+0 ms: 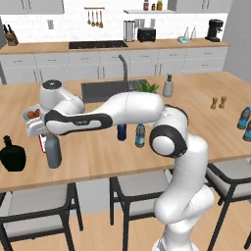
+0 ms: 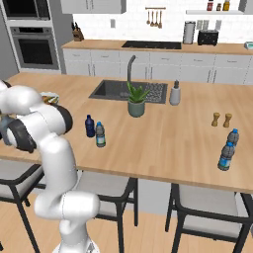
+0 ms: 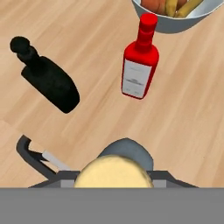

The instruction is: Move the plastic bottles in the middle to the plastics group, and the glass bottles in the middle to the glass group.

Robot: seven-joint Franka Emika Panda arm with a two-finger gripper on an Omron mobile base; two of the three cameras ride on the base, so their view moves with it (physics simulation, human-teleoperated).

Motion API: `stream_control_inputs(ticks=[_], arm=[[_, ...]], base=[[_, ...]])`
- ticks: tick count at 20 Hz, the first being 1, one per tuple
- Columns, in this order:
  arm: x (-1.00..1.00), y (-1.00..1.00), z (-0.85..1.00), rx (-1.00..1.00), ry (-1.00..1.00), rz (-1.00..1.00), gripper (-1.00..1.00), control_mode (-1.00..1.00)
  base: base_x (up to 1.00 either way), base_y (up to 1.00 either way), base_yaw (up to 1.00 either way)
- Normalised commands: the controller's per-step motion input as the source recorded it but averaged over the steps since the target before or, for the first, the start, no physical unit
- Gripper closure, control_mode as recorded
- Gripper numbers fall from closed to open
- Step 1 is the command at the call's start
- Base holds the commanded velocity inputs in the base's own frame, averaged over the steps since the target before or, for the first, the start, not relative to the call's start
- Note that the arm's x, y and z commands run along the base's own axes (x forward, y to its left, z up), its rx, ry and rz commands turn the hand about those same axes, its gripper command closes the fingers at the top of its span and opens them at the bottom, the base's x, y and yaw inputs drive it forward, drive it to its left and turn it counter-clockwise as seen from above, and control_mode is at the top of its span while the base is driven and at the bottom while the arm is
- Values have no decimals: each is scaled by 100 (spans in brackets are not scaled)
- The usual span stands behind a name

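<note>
A dark navy bottle (image 2: 89, 125) and a pale-blue water bottle (image 2: 100, 134) stand just beside each other on the wooden counter (image 2: 163, 143).

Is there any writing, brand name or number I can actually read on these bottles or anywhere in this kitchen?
None can be read.
Red bottle: white label with faint grey lines, too blurred to read.
Pale-blue water bottle in the middle: blue label, too small to read.
Water bottles at the right end of the counter: blue labels, too small to read.

Fruit bowl (image 3: 175, 22) cut off at 12 o'clock; red bottle (image 1: 43, 142) in full view beyond the dark grey bottle (image 1: 53, 152).
</note>
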Motion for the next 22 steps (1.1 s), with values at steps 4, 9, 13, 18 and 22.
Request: stream_control_inputs(ticks=[4,9,13,18,22], arm=[[36,6,0,0,0,0,100,-100],[18,10,-3,0,0,0,100,-100],[0,14,-20,-3,0,0,100,-100],[0,4,-9,-1,0,0,100,-100],[0,0,-22,0,-1,0,100,-100]], base=[[0,0,0],[0,0,0],[0,0,0],[0,0,0],[0,0,0]])
